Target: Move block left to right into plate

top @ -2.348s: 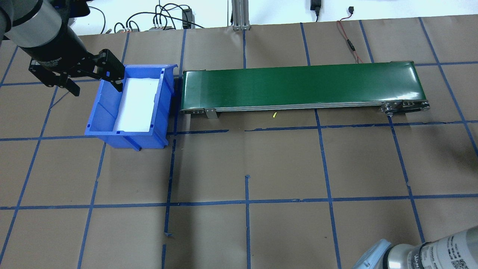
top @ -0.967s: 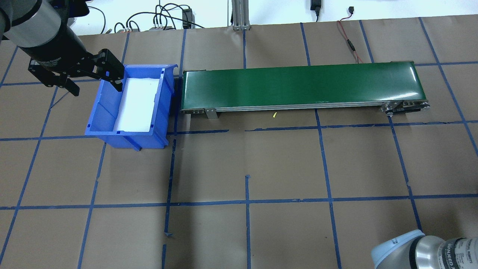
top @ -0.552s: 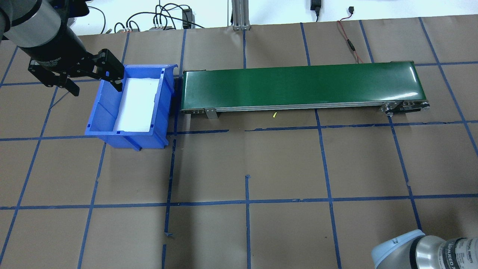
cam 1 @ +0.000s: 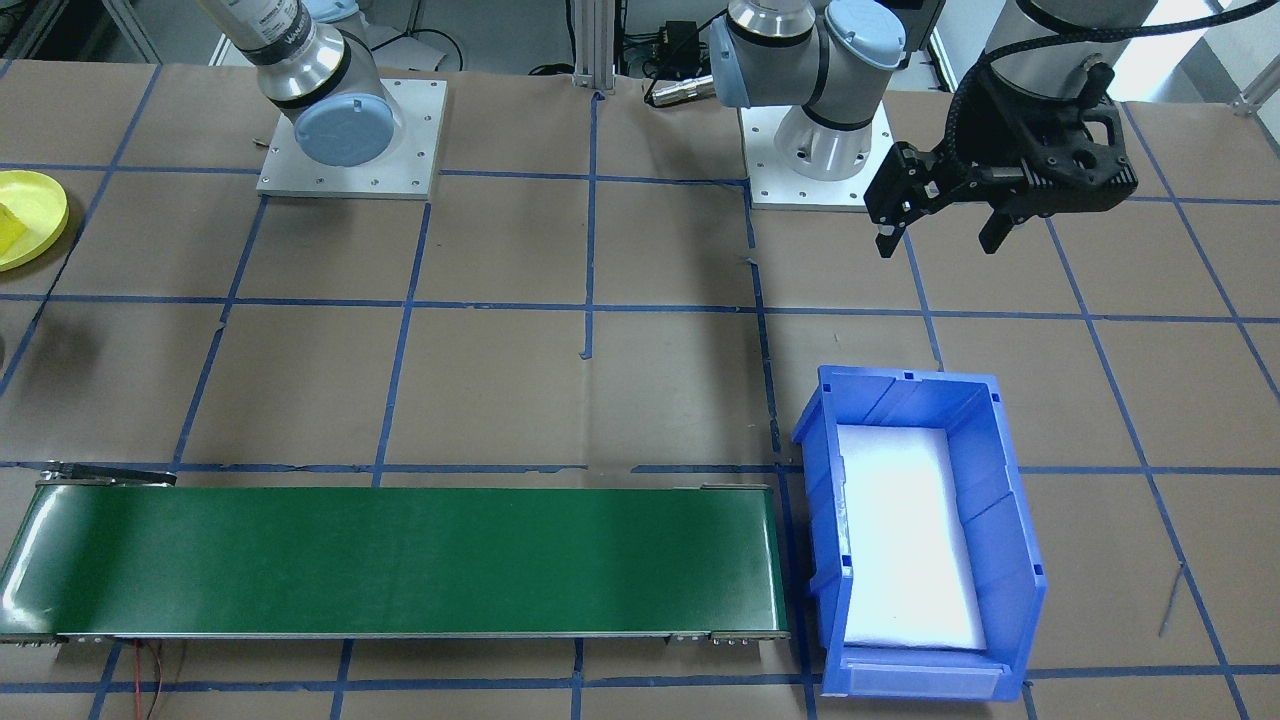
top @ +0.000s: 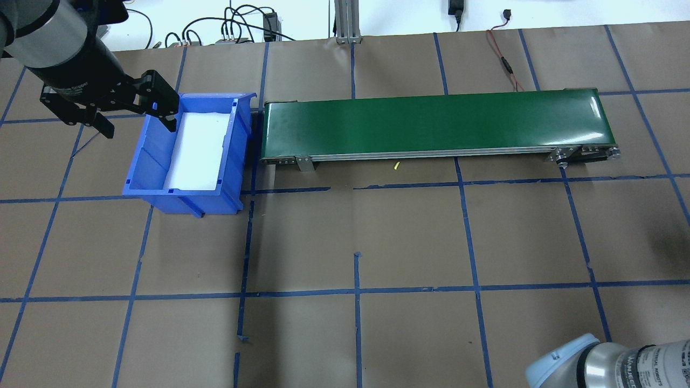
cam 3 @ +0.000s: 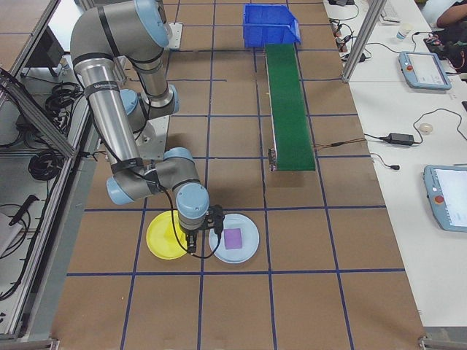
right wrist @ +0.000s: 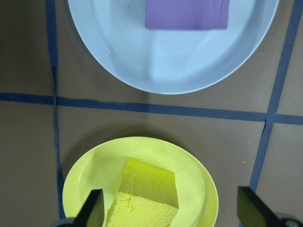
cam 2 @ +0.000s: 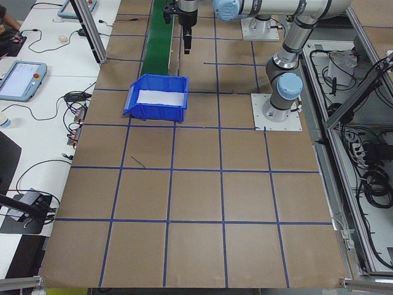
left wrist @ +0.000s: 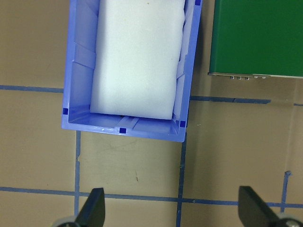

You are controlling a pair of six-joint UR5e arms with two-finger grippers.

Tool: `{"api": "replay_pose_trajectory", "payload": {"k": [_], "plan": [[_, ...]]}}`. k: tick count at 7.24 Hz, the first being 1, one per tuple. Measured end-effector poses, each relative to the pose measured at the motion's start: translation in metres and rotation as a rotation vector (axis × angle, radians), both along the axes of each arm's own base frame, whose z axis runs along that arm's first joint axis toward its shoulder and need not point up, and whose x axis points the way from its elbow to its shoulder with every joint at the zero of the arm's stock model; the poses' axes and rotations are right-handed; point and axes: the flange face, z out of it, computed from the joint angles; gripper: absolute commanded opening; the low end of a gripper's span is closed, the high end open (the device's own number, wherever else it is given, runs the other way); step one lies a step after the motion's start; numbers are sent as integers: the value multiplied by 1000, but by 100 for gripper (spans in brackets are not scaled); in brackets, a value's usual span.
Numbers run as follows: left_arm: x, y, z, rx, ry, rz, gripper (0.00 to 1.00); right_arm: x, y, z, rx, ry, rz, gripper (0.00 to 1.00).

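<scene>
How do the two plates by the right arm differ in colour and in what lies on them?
The yellow plate is bright yellow; the pale blue plate is light blue. The yellow plate holds a yellow block of matching colour; the pale blue plate holds a purple block that contrasts with it. In the right wrist view the yellow plate lies between the right gripper's open fingers, the pale blue plate beyond them. Both are round, shallow, and hold one block each.

The desk is covered in brown paper gridded with blue tape. On it lie a blue bin at far left, a green conveyor just right of it, and, side by side, a yellow plate and a pale blue plate at the right end.
</scene>
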Motion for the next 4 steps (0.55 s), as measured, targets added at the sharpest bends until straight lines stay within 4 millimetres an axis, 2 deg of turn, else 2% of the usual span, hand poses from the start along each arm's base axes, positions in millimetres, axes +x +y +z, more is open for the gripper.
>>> {"api": "replay_pose_trajectory", "payload": {"k": [1, 2, 3, 4], "plan": [[0, 0, 0, -1, 0, 0, 100, 12, -26, 39, -11, 20, 1, 100], [0, 0, 0, -1, 0, 0, 100, 39, -46, 76, -18, 39, -13, 100], [0, 0, 0, -1, 0, -1, 100, 78, -59, 110, -18, 46, -46, 100], [0, 0, 0, 0, 0, -1, 100, 127, -72, 142, -25, 54, -53, 100]]}}
